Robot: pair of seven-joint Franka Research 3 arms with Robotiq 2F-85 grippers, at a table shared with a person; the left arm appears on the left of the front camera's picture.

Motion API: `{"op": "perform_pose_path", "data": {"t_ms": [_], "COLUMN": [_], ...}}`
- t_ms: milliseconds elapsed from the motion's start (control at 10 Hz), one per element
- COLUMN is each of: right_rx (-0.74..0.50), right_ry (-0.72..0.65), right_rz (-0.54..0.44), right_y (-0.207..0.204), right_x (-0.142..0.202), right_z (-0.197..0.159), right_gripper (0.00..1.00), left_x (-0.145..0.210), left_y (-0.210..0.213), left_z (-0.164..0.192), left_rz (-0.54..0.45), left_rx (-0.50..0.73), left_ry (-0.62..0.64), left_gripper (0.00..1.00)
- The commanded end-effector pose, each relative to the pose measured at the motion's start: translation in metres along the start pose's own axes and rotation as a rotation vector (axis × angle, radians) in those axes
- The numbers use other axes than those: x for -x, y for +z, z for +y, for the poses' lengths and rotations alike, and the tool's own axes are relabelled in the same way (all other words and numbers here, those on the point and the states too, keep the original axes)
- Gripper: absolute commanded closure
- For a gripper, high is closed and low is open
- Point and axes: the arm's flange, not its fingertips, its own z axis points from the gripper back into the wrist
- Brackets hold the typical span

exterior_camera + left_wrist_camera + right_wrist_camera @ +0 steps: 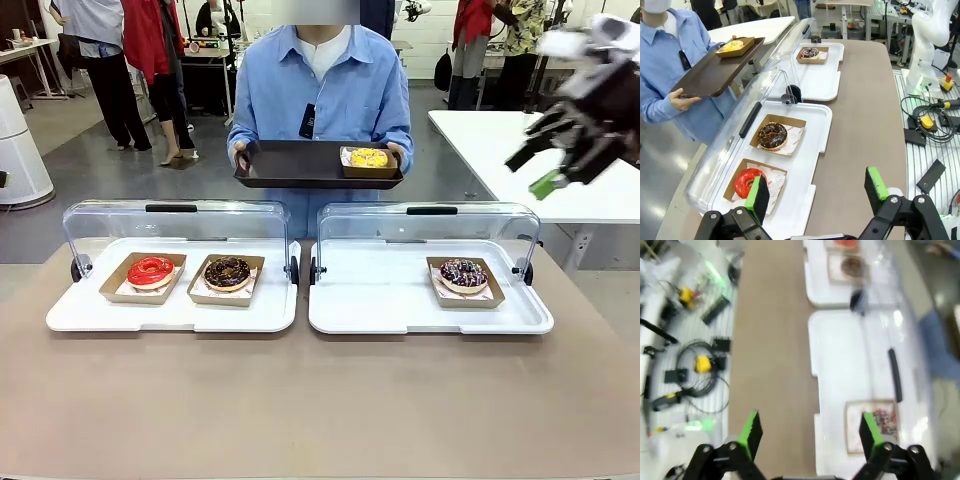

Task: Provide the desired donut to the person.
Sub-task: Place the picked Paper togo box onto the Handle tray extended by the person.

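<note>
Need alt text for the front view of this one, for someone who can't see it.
A person at the table's far side holds a dark tray carrying a yellow donut. Nearer, two white display trays with raised clear lids hold a red donut, a chocolate donut and a sprinkled donut. The right gripper hovers open, blurred, at upper right.

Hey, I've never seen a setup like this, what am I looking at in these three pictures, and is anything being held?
This is a two-armed robot at a brown table. The front view looks across at a person holding a dark tray with a yellow donut.

The other two pictures come from cameras on the robot's wrists, looking along its green-padded fingers. The left gripper and right gripper are both open and hold nothing.

On the table sit two white display trays with clear raised lids. The left tray has a red donut and a chocolate donut. The right tray has a sprinkled donut.
</note>
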Motion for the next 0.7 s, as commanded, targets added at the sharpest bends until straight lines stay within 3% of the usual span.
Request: {"op": "perform_pose_path", "data": {"t_ms": [0, 100, 200, 300, 400, 500, 600], "right_rx": [-0.047, 0.019, 0.006, -0.012, -0.010, 0.025, 0.003], "right_ry": [0.057, 0.053, -0.040, -0.017, 0.024, -0.047, -0.017], "right_rz": [-0.231, -0.303, -0.341, -0.376, -0.359, -0.310, -0.358], "right_y": [0.012, 0.015, 0.013, 0.010, 0.013, 0.016, 0.017], "right_x": [0.053, 0.078, 0.100, 0.119, 0.118, 0.109, 0.127], "right_z": [0.009, 0.012, 0.013, 0.017, 0.022, 0.022, 0.024], "right_gripper": [0.00, 0.00, 0.00, 0.00, 0.00, 0.00, 0.00], "left_x": [-0.001, -0.001, -0.001, -0.001, -0.001, -0.001, -0.001], "left_y": [0.001, 0.001, 0.001, 0.001, 0.001, 0.001, 0.001], "left_z": [-0.001, -0.001, -0.001, -0.001, -0.001, -0.001, -0.001], "left_rz": [-0.012, -0.012, -0.012, -0.012, -0.012, -0.012, -0.012], "left_rx": [0.001, 0.001, 0.001, 0.001, 0.001, 0.001, 0.001], "left_ry": [-0.006, -0.006, -0.006, -0.006, -0.006, -0.006, -0.006], "left_gripper": [0.00, 0.00, 0.00, 0.00, 0.00, 0.00, 0.00]}}
